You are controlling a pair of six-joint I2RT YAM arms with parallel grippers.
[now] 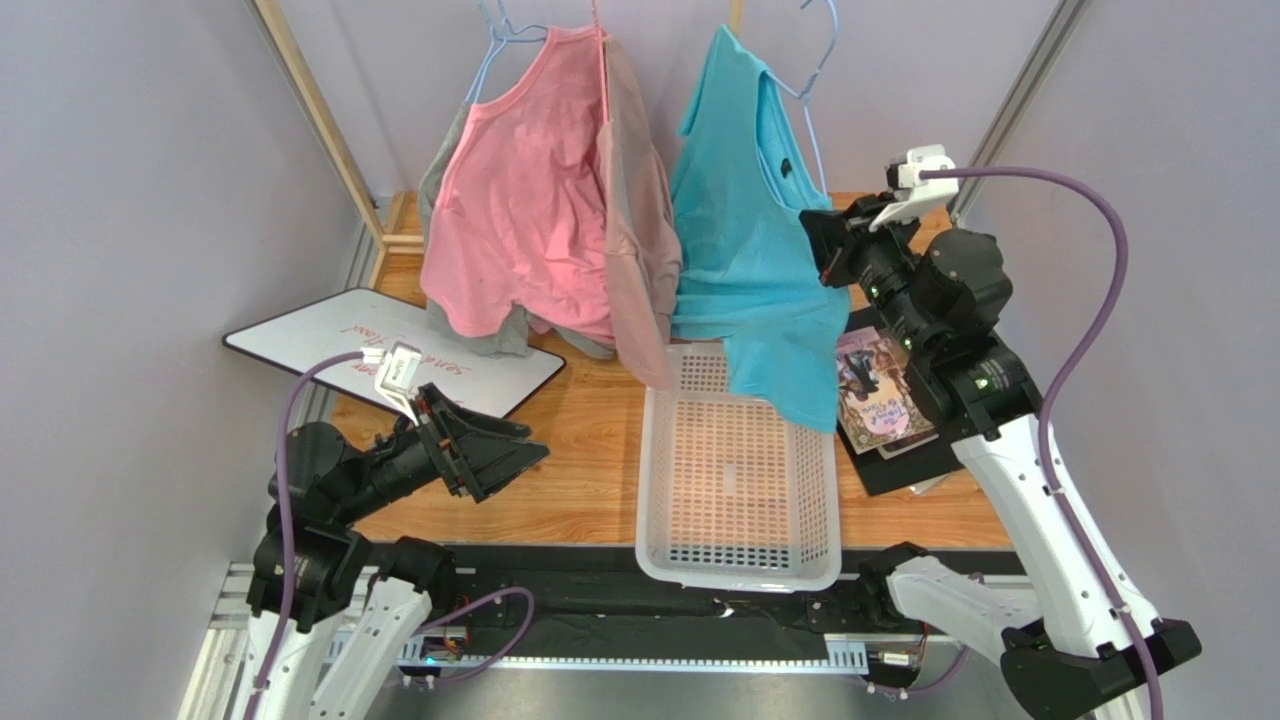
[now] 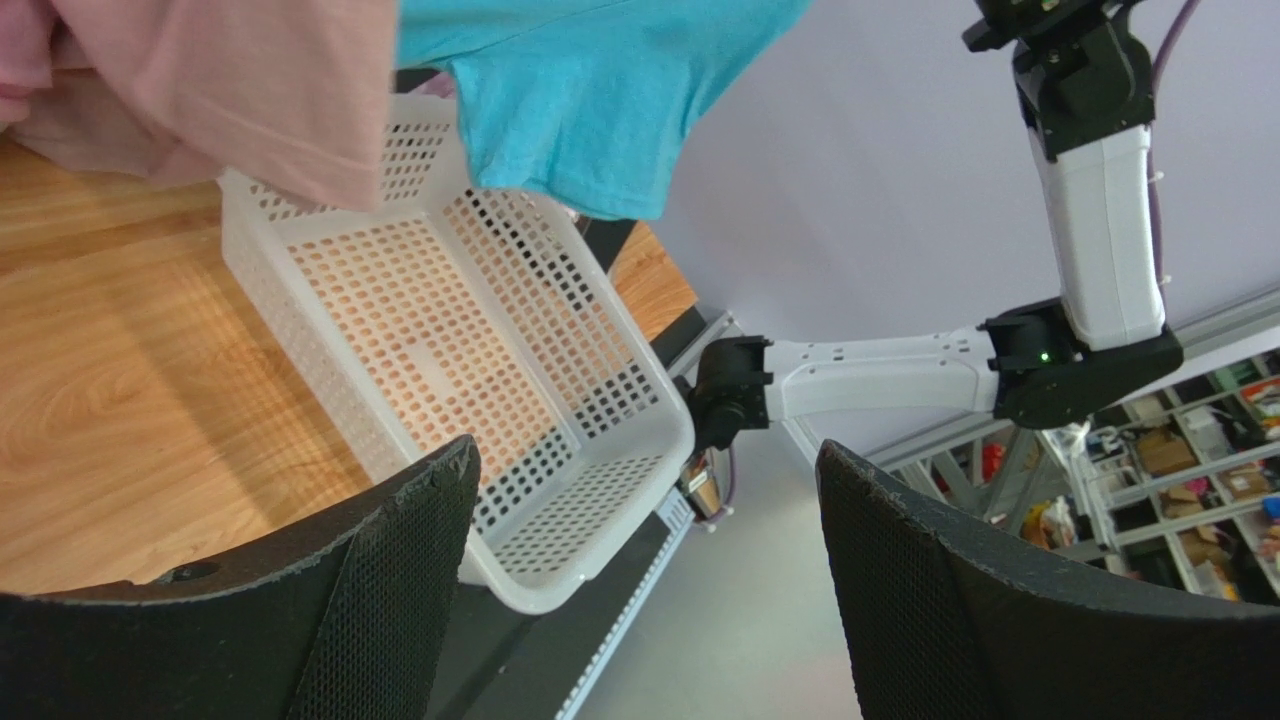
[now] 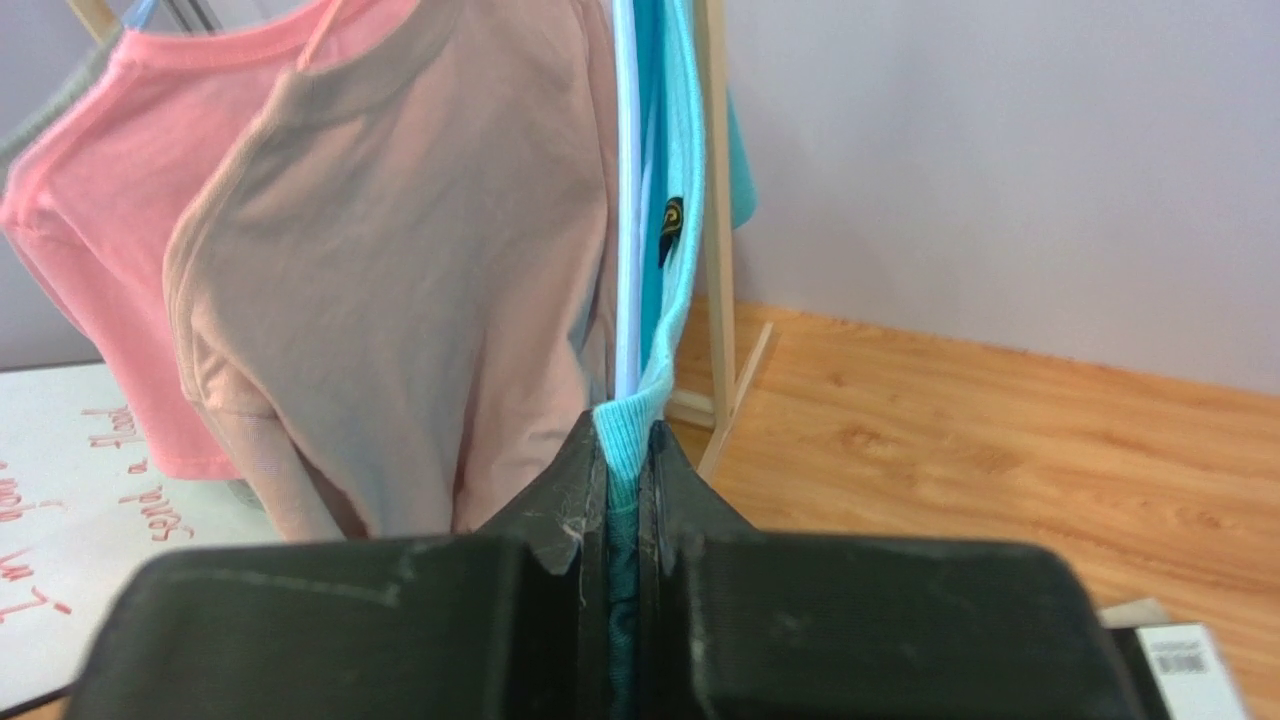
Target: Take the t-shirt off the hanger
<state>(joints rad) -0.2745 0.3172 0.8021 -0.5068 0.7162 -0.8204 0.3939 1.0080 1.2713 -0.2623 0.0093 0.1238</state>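
While the left fingers (image 1: 519, 453) sit spread apart and empty, high over the wooden desk (image 1: 594, 450) beside the white dry-erase board (image 1: 301, 338), all the business is over to the right. Past the pink t-shirt (image 1: 519, 195) and the dusty brown-pink t-shirt (image 1: 643, 240), the plain turquoise cotton t-shirt (image 1: 744, 225) hangs from the thin light-blue wire hanger (image 1: 819, 90), far right on the rail. Its long axis runs top to bottom, neck up at the hook and hem pointing down. The lower edge trails onto the far end of the white perforated plastic basket (image 1: 649, 465). At the shirt's right edge the right fingers (image 1: 831, 248) are pressed together on a ribbed band of the turquoise cloth, which stands pinched between them in the right wrist view. That arm is touching the shirt; the left is well apart from it, near and to the left. I'd judge the pull has to carry the cloth down and off the wire, with snagging the main risk.
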